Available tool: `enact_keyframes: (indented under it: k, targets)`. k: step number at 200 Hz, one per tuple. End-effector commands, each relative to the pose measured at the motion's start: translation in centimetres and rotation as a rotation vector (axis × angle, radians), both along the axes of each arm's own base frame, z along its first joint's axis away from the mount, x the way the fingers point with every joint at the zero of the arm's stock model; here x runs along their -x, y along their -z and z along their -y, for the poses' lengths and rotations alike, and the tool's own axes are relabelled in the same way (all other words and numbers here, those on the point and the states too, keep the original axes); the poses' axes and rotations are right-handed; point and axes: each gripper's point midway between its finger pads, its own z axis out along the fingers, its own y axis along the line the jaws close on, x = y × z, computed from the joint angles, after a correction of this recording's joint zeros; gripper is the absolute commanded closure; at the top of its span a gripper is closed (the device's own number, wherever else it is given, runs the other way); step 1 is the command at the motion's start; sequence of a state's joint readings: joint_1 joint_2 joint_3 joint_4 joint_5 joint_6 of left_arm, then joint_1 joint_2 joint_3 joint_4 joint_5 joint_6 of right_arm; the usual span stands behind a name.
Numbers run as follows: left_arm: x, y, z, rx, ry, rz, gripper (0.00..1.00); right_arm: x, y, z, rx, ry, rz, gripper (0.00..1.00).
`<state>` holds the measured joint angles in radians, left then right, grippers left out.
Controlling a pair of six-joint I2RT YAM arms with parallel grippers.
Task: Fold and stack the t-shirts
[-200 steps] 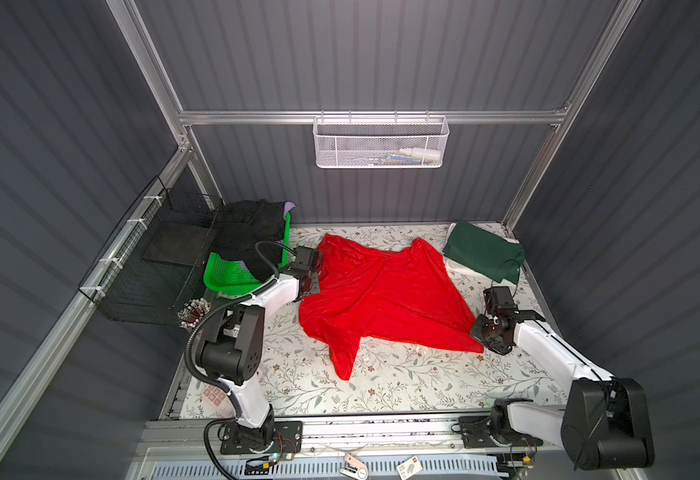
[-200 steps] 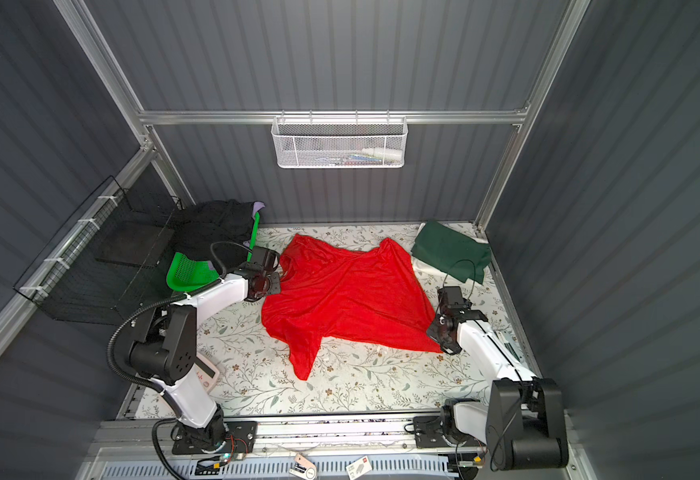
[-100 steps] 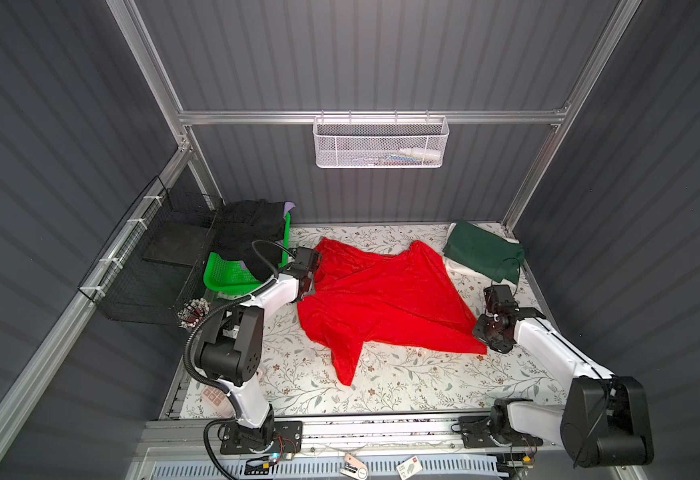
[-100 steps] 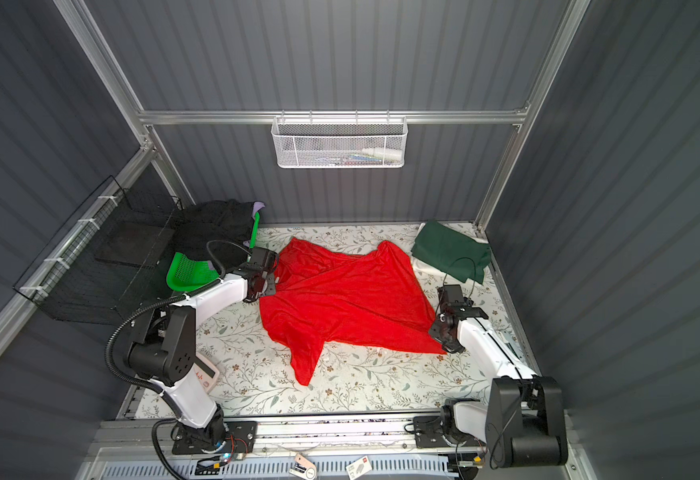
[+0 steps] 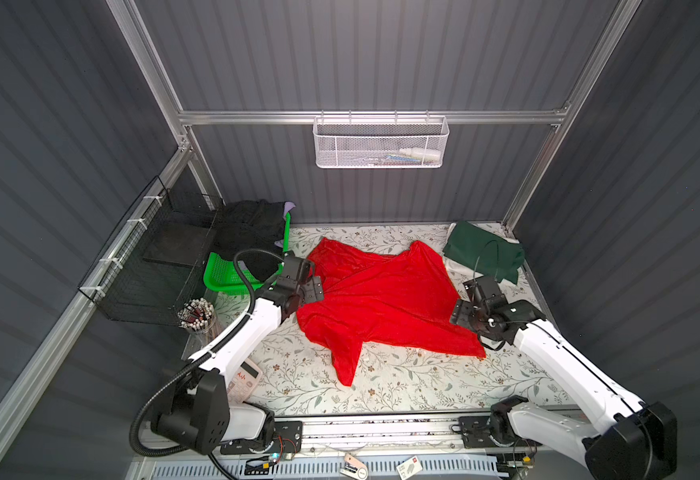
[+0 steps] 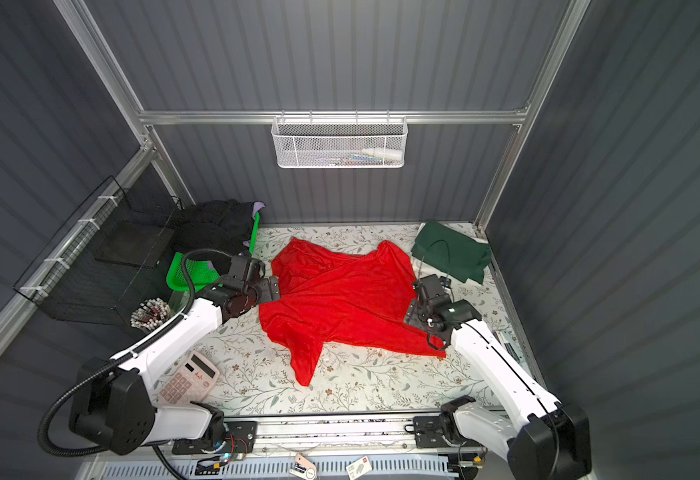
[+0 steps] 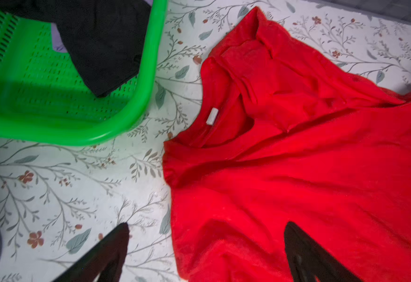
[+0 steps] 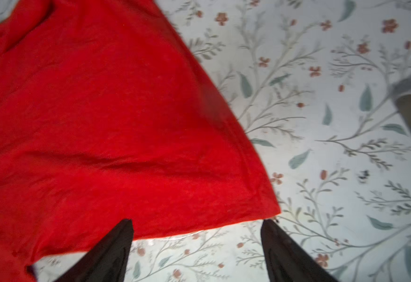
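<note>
A bright red t-shirt (image 5: 381,307) (image 6: 340,303) lies spread and creased on the flowered table, one sleeve pointing to the front. My left gripper (image 5: 314,277) (image 7: 205,227) is open at its collar side, one finger over the cloth (image 7: 297,171) and one over the table. My right gripper (image 5: 460,301) (image 8: 195,223) is open at the hem corner (image 8: 260,202), holding nothing. A folded dark green t-shirt (image 5: 481,253) (image 6: 450,251) rests on white cloth (image 5: 453,267) at the back right. A black t-shirt (image 5: 248,232) (image 7: 102,36) and a lavender one (image 5: 288,206) sit in the basket.
The green lattice basket (image 5: 232,278) (image 7: 77,131) stands just left of the left gripper. A black wire crate (image 5: 153,270) and a cup of pens (image 5: 196,318) lie further left. A calculator (image 6: 188,380) is at the front left. A white mesh basket (image 5: 379,143) hangs on the back wall.
Both grippers went from shut to open and let go of the red t-shirt. The shirt has settled on the table.
</note>
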<state>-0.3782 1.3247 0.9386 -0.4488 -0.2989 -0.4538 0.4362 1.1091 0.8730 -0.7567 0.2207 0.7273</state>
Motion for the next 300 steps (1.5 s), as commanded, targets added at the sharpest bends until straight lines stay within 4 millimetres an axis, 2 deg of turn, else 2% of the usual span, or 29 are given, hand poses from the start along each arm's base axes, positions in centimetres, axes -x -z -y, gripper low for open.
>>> enact_keyframes:
  k: [1, 21, 38, 72, 88, 115, 142, 156, 176, 212, 243, 285, 300]
  targets:
    - [2.8, 2.4, -1.9, -0.047, -0.04, -0.084, 0.0, 0.1, 0.6, -5.2, -0.077, -0.11, -0.024, 0.2]
    - [4.1, 3.9, -3.1, -0.039, -0.068, -0.112, 0.0, 0.1, 1.4, -9.3, -0.02, -0.244, -0.051, 0.26]
    - [4.8, 4.3, -3.8, -0.021, -0.098, -0.111, 0.0, 0.5, 2.1, -12.8, 0.014, -0.353, -0.106, 0.3]
    - [6.1, 4.9, -4.6, 0.012, -0.152, -0.108, 0.0, 0.8, 1.7, -21.4, 0.001, -0.644, -0.092, 0.32]
    - [6.5, 4.4, -4.8, 0.029, -0.17, -0.093, 0.0, 1.1, 2.4, -24.5, -0.051, -0.725, -0.129, 0.32]
    - [7.2, 2.3, -5.0, 0.078, -0.196, -0.03, 0.0, 1.6, 4.3, -27.7, -0.096, -0.781, -0.232, 0.37]
    - [7.7, 0.7, -5.8, 0.086, -0.23, 0.03, 0.0, 2.6, 5.5, -29.7, -0.036, -0.874, -0.283, 0.38]
    - [7.9, 0.3, -6.0, 0.073, -0.235, 0.028, 0.0, 3.9, 5.8, -31.0, -0.059, -0.927, -0.308, 0.39]
    - [8.0, -0.2, -6.7, 0.045, -0.25, 0.044, 0.0, 5.3, 5.3, -32.3, -0.067, -0.995, -0.305, 0.4]
    - [8.1, -1.3, -7.0, 0.049, -0.259, 0.085, 0.0, 6.6, 4.9, -33.4, -0.052, -1.022, -0.348, 0.4]
    - [8.8, -2.7, -7.6, 0.024, -0.253, 0.114, 0.0, 6.8, 6.0, -34.2, -0.032, -1.024, -0.392, 0.4]
    - [9.4, -4.6, -7.6, 0.05, -0.229, 0.19, 0.0, 6.0, 6.9, -34.6, 0.004, -1.004, -0.394, 0.53]
    - [9.4, -5.0, -7.6, 0.046, -0.218, 0.204, 0.0, 6.0, 7.4, -34.7, 0.004, -1.008, -0.407, 0.54]
